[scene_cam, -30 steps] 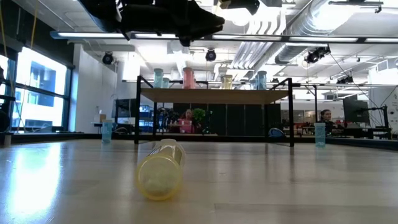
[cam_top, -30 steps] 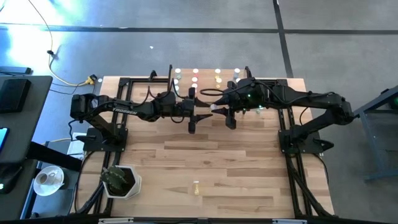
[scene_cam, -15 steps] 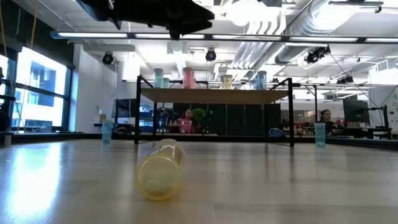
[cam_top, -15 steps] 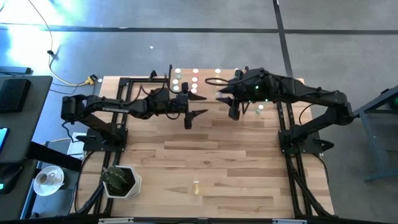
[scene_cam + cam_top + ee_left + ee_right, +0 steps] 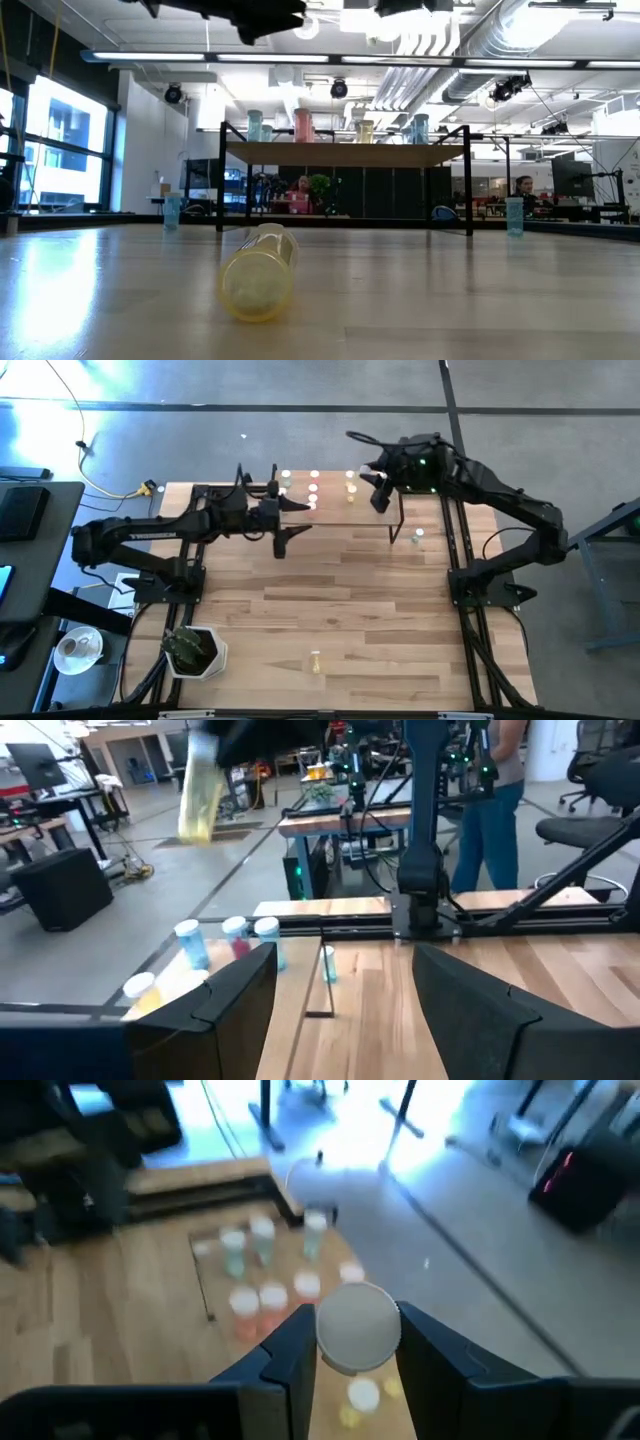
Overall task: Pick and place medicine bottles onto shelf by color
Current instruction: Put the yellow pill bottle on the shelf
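Note:
My right gripper (image 5: pixel 378 487) is high over the far edge of the table, shut on a yellow medicine bottle (image 5: pixel 199 786). Below it stands the shelf (image 5: pixel 345 154), with green (image 5: pixel 262 1236), pink (image 5: pixel 272 1299) and yellow (image 5: pixel 362 1395) bottles upright on it. My left gripper (image 5: pixel 300 518) hangs open and empty to the left of the shelf, its fingers level. Another yellow bottle (image 5: pixel 258 275) lies on its side near the table's front edge. My right gripper pinches the yellow bottle between its two fingers (image 5: pixel 292 1348). The bottle's round white end (image 5: pixel 358 1326) faces the wrist camera. The bottle hangs slightly tilted below the gripper, lifted clear above the shelf.
Two blue bottles (image 5: pixel 172 210) (image 5: pixel 515 215) stand on the table, one on either side of the shelf. A potted plant (image 5: pixel 192 650) sits at the near left corner. Black arm frames run along both sides of the table. People show in the room behind.
The two grippers, close together over the table's middle a second ago, have parted. My right gripper has risen and gone toward the far edge with the bottle, over the shelf. My left gripper has drawn back toward the table's left and risen.

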`<state>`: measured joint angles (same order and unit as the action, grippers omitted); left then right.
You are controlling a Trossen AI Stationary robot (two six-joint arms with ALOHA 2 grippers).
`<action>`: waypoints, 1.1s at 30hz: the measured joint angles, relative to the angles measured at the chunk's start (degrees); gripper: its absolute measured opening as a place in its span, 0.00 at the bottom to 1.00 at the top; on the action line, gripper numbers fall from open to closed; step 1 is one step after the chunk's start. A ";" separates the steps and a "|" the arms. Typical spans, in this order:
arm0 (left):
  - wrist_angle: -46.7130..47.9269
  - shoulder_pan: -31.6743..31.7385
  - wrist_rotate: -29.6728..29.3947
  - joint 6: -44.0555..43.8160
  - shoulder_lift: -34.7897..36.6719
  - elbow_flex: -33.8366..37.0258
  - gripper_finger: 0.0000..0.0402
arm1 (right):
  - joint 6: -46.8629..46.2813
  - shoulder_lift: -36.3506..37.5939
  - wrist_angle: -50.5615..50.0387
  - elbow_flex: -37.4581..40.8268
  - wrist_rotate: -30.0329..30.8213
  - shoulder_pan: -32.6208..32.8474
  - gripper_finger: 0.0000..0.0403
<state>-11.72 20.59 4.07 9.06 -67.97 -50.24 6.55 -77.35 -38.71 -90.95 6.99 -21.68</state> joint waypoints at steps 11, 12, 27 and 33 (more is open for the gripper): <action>-6.55 4.05 5.98 -5.83 4.29 8.51 0.56 | -6.47 -0.22 8.00 17.33 -5.51 -5.37 0.26; -6.68 4.41 6.17 -6.10 4.29 9.02 0.56 | -6.82 -0.38 8.76 18.20 -6.03 -5.33 0.26; -8.86 5.26 7.38 -9.04 4.29 13.03 0.56 | -8.68 -7.20 10.58 19.80 -8.61 -5.70 0.26; -8.90 5.28 7.37 -8.92 4.29 13.03 0.56 | -9.12 -8.43 10.53 19.70 -8.59 -5.66 0.26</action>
<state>-20.62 25.87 11.44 0.14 -63.68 -37.21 -2.57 -85.78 -28.19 -71.26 -1.61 -27.33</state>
